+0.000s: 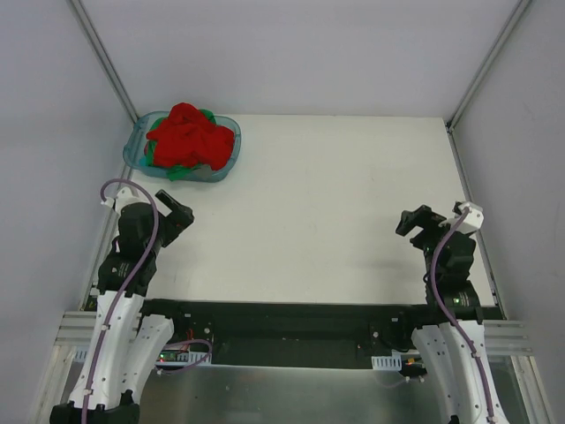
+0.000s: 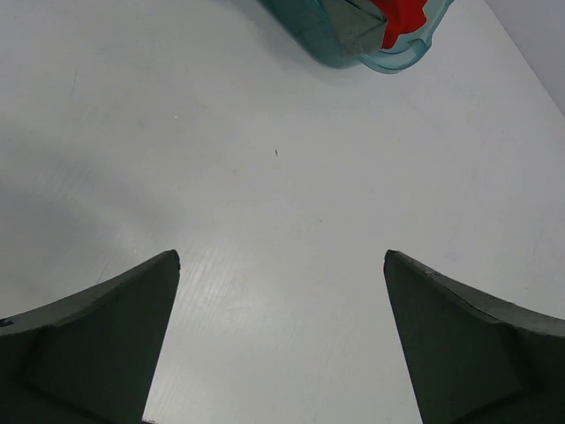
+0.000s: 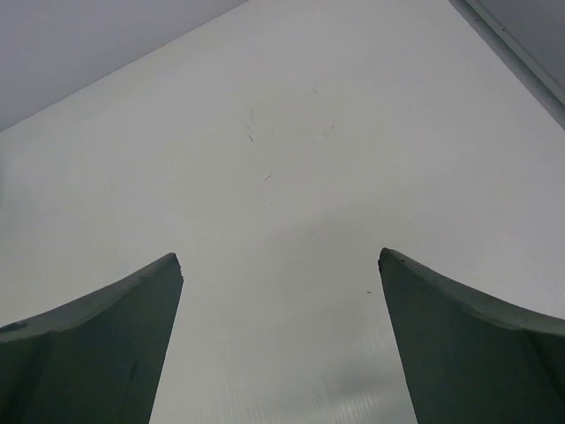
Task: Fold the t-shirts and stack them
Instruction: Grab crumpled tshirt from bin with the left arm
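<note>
A crumpled red t-shirt lies heaped in a translucent teal basket at the table's far left, with bits of a green t-shirt peeking out underneath. In the left wrist view a corner of the basket and red t-shirt fabric show at the top edge. My left gripper hovers open over bare table, just in front of the basket. My right gripper is open too, at the near right, far from the shirts, nothing between its fingers.
A white tabletop spreads between the arms. Grey walls with metal frame bars enclose the back and sides. The right table edge runs through the right wrist view's upper corner.
</note>
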